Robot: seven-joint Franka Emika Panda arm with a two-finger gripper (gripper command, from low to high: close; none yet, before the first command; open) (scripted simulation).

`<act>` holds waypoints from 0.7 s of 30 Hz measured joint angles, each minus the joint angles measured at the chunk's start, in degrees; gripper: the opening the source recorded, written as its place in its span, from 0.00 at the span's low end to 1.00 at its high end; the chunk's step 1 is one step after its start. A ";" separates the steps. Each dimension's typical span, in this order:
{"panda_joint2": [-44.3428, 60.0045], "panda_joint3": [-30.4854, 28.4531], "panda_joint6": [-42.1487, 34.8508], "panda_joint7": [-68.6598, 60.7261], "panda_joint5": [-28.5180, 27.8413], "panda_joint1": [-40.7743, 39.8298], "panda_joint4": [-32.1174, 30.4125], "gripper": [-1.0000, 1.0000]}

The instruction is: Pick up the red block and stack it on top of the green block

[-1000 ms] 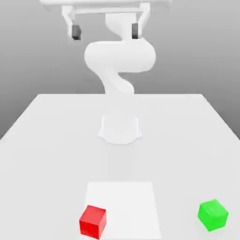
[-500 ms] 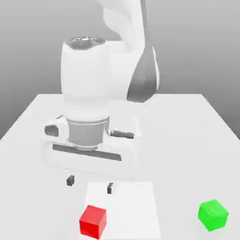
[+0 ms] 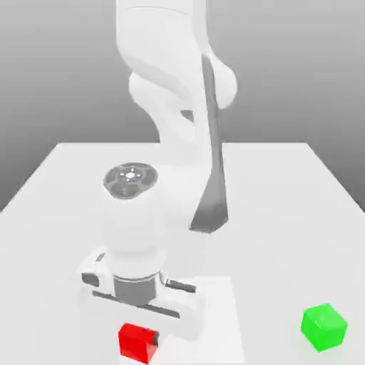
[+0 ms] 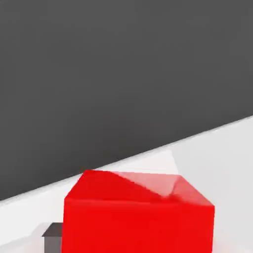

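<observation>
The red block [image 3: 137,341] rests on the white table near the front, toward the exterior view's left, on a pale square patch [image 3: 221,306]. My gripper [image 3: 142,322] has come down right over it, and the hand's body covers the cube's back top edge. In the hand view the red block [image 4: 138,217] looms very close, with one dark fingertip [image 4: 52,237] just beside one of its side faces; the fingers are closed on the cube. The green block [image 3: 324,326] sits apart at the front, on the exterior view's right, untouched.
The arm's white links [image 3: 171,107] rise from the middle of the table [image 3: 299,214] and bend forward over the red block. Bare table surface separates the two cubes. The table's front edge lies close to both blocks.
The arm swung down from high at the back. The hand has dropped from above the table onto the red block. Neither block has moved.
</observation>
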 joint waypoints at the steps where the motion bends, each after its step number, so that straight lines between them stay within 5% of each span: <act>1: -1.90 -0.07 -1.58 0.06 -0.13 0.04 -0.30 0.00; 21: -8.06 18.67 -11.75 -37.51 -7.06 11.12 3.01 0.00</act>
